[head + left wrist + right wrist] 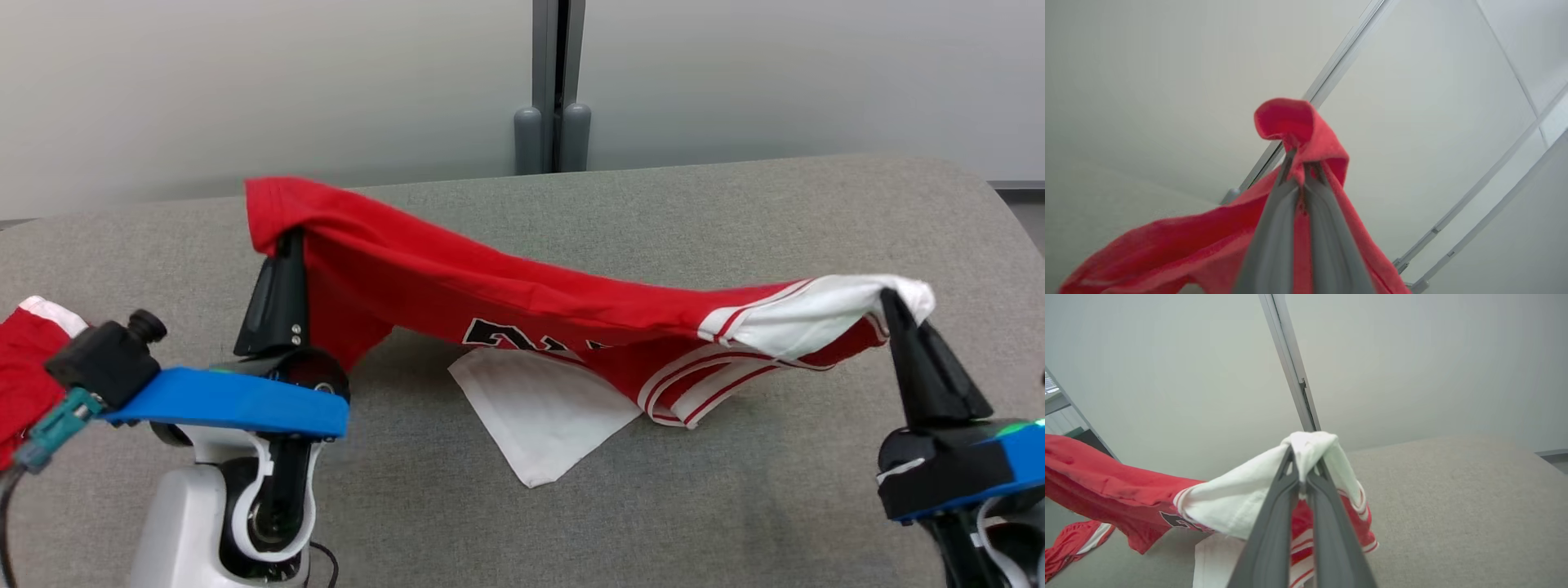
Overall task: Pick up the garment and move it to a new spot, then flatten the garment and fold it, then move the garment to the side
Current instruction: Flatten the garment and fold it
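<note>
Garment [490, 286] stretched above table [735, 212], left tool [290, 238] and right tool [887, 298] pinching opposite edges

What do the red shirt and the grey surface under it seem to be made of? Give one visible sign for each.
Red shirt: probably soft knit cloth, matte; it sags, creases and drapes limply where it hangs. Grey surface: looks like a matte felt or woven fabric covering, finely speckled, without shine.

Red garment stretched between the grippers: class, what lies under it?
A white cloth flap on the grey table. The garment covers the flap's upper edge, so whether they join cannot be seen.
</note>
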`<state>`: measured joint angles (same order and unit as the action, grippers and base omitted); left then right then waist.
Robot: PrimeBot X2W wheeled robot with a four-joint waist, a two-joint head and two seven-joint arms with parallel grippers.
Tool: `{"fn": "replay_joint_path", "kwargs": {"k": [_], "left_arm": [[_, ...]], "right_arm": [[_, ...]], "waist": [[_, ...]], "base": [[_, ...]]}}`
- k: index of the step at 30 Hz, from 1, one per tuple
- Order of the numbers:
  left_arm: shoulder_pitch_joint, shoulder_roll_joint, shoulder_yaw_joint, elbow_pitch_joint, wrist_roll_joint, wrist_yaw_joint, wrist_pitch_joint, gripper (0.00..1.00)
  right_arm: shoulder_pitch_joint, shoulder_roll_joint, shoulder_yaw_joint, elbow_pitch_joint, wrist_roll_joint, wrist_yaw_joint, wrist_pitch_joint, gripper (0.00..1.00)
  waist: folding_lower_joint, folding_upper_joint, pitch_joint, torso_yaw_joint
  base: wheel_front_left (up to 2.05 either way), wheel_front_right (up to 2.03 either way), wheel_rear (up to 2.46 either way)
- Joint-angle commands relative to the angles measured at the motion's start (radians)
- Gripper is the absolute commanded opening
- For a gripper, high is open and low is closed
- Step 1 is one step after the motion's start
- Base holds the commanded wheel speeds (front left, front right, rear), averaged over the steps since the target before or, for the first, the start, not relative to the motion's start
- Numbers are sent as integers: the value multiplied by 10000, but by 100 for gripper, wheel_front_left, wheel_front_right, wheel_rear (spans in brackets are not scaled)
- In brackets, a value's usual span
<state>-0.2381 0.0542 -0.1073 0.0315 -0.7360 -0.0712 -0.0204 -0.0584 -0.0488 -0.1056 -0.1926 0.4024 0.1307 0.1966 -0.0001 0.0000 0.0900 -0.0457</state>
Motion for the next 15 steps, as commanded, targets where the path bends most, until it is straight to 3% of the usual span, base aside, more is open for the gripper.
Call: {"fn": "replay_joint_path", "kwargs": {"k": [1,5,8,11,15], "left_arm": [[44,8,53,-631,-254,-20,316,0],[-458,140,102,-2174,-1069,188,1458,0],[-1021,474,219,-2571,-1296,435,2211,0],[-1793,719,316,-2300,-1416,637,2734,0],[-3184,1131,640,-1337,-1324,786,2933,0]], "right_arm": [[26,-28,-100,-549,151,3,131,0],[-401,-25,-441,-1878,478,3,583,0],[-1089,-25,-413,-2329,546,3,1089,0],[-2278,-137,-192,-2009,637,3,1608,0],[-4507,-345,225,-619,803,3,1971,0]], "waist": [[1,0,-7,-10],[1,0,156,-1],[1,0,497,-55],[1,0,1012,-206],[1,0,1841,-440]], "base": [[0,0,0],[0,0,0],[0,0,0],[0,0,0],[0,0,0]]}}
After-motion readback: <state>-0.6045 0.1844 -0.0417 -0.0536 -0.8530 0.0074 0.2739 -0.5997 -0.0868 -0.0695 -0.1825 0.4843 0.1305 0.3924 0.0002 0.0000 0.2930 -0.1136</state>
